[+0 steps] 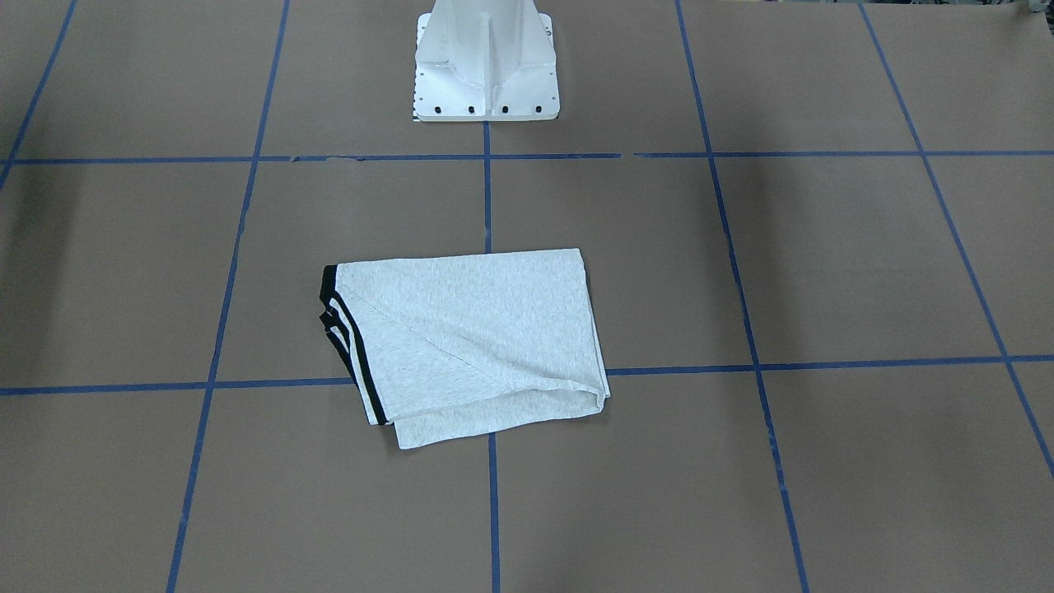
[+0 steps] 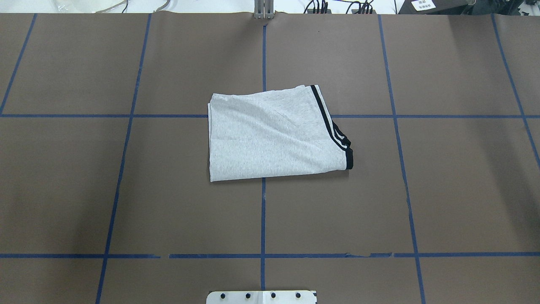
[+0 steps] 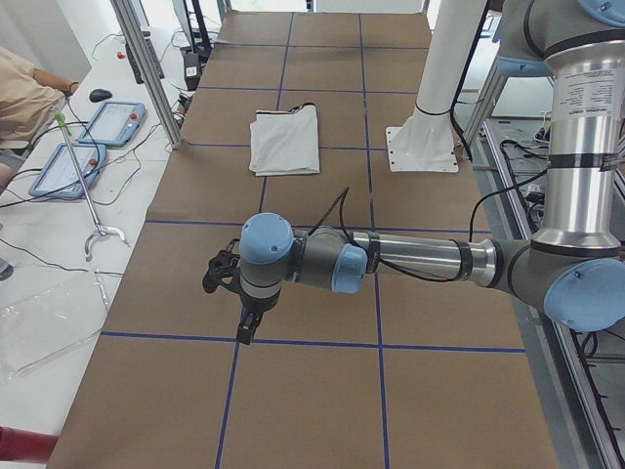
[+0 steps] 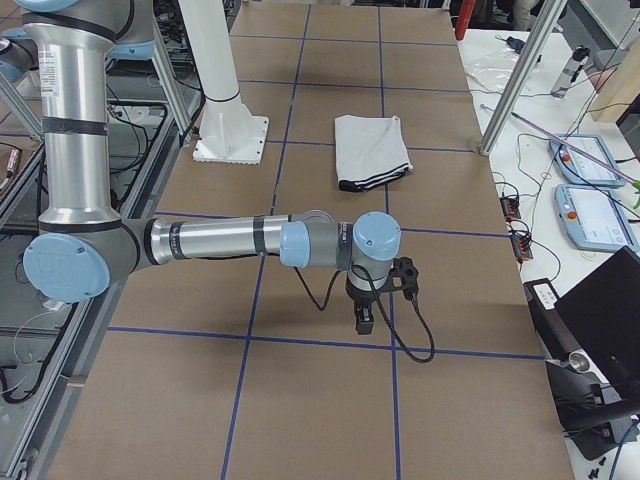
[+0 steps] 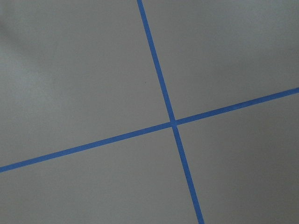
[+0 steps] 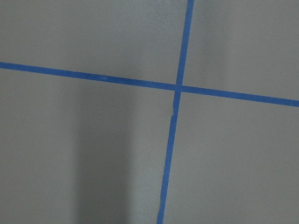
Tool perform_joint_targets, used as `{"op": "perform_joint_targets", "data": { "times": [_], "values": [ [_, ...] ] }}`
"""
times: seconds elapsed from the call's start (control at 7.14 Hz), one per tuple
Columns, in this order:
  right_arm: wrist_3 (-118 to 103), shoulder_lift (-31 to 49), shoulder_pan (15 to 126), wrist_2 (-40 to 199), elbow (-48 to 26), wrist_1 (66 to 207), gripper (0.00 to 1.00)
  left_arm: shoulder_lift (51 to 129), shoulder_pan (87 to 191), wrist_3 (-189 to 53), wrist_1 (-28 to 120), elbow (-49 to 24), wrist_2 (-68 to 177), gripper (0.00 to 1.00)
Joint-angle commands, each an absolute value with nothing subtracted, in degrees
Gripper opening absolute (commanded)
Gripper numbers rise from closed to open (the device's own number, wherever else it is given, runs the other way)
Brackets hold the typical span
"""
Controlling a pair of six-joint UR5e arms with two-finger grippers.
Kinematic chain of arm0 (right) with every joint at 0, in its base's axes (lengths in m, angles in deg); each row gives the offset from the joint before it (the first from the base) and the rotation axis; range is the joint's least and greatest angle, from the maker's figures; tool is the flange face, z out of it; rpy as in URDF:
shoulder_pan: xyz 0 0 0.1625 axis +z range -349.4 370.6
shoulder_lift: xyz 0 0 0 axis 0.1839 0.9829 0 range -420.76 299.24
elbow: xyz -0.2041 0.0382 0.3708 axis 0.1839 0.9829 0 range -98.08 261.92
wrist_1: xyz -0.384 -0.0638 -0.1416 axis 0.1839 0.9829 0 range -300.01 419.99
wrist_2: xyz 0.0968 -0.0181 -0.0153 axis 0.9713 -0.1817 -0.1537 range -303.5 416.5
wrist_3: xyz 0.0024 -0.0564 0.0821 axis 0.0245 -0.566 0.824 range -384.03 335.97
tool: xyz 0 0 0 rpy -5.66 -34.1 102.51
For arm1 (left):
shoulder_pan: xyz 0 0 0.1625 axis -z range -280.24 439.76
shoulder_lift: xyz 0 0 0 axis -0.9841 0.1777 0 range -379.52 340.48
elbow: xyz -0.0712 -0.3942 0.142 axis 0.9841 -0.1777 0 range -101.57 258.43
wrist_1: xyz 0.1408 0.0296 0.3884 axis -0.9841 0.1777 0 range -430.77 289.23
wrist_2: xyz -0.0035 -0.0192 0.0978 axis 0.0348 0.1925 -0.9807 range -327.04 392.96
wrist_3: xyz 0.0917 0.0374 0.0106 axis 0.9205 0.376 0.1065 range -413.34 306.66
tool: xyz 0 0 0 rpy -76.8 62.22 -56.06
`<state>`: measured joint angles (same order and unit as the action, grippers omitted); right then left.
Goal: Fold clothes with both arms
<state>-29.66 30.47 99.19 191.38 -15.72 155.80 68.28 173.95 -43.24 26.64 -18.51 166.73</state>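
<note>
t-shirt folded, left gripper and right gripper well clear of it, jaw width can't tell. risk: regrasp snagging one layer, fold slides open.

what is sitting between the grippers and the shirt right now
Nothing visible does. The folded T-shirt lies mid-table. The left gripper and right gripper hang over opposite ends of the table, with only its brown surface and blue tape lines between them and the shirt.

Left arm and right arm show silver tubes, light-blue joint caps, black cables; white bolted pedestal.
</note>
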Motion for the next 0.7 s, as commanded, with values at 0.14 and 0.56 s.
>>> {"op": "perform_joint_targets", "data": {
  "times": [0.14, 0.56],
  "values": [
    [-29.7, 30.5, 99.2, 191.5, -15.6, 155.8, 1.0, 67.5, 174.2, -43.1, 26.4, -21.4, 166.5, 1.0],
    [-29.7, 30.5, 99.1, 191.5, -15.6, 155.8, 1.0, 67.5, 174.4, -43.3, 26.3, -21.5, 166.5, 1.0]
  ]
}}
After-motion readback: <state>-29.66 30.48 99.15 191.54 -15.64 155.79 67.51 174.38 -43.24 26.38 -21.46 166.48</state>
